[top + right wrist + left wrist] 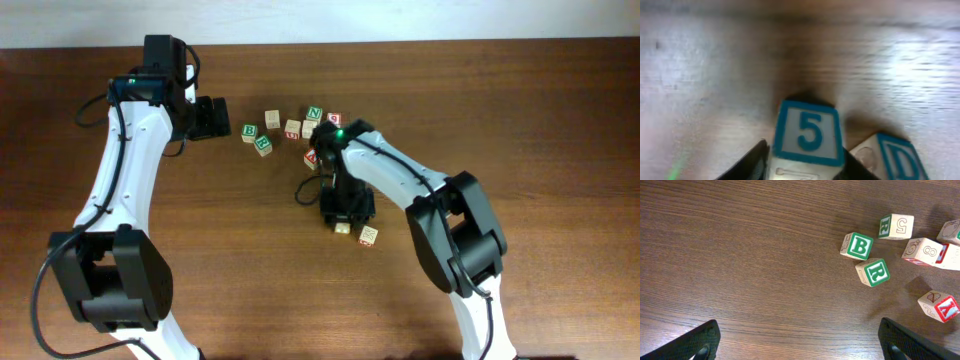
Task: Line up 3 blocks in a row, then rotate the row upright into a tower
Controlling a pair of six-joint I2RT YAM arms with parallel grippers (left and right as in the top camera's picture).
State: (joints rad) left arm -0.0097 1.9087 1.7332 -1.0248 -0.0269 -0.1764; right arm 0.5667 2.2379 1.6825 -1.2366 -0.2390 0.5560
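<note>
**5 block** (810, 131): pale wood cube between the right claw (805, 169) fingers. Jaws flank its sides; cannot tell if pinching. Likely light, rigid, smooth; best held on opposite flat faces. D block (895, 161) sits just right. Left claw (800, 345) is spread wide, empty. Wooden table (700, 75), open ahead and left.

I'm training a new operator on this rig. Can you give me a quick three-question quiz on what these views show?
1. True or false: the left gripper holds a block.
2. In the right wrist view, which character is on the blue-framed block between the fingers of the right gripper? A) 9 B) 5 C) T
3. In the left wrist view, what colour are the letters on the B block and the R block near it?
Key: 1 false, it is open and empty. 2 B. 3 green.
</note>
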